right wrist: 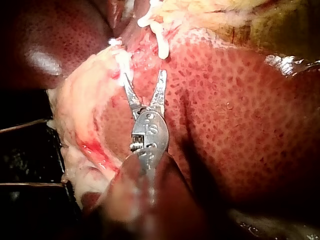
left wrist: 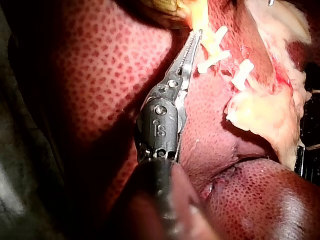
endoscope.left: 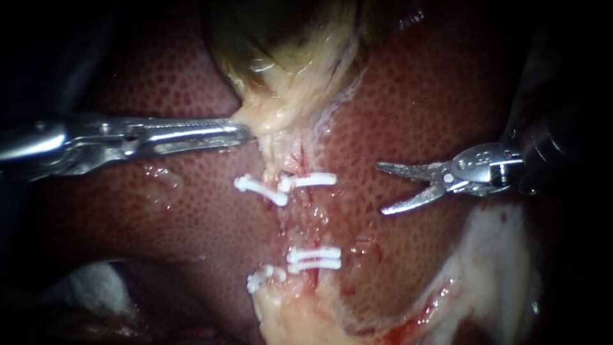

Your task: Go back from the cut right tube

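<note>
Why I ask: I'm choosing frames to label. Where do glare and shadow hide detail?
Endoscope view: light pools on the clips and central liver, the borders go black, the left instrument glints. Left wrist view: a glare patch on the liver, deep shadow beside the left instrument. Right wrist view: a glare spot on the liver, a shadow on it beside the right instrument.

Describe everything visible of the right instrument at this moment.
The right instrument comes in from the right: a dark shaft ending in a shiny metal wrist and two thin, slightly curved, pointed jaws. The jaws stand open and hold nothing. They point toward the white clips but lie clear of them, over bare liver; whether they touch it is unclear.
</note>
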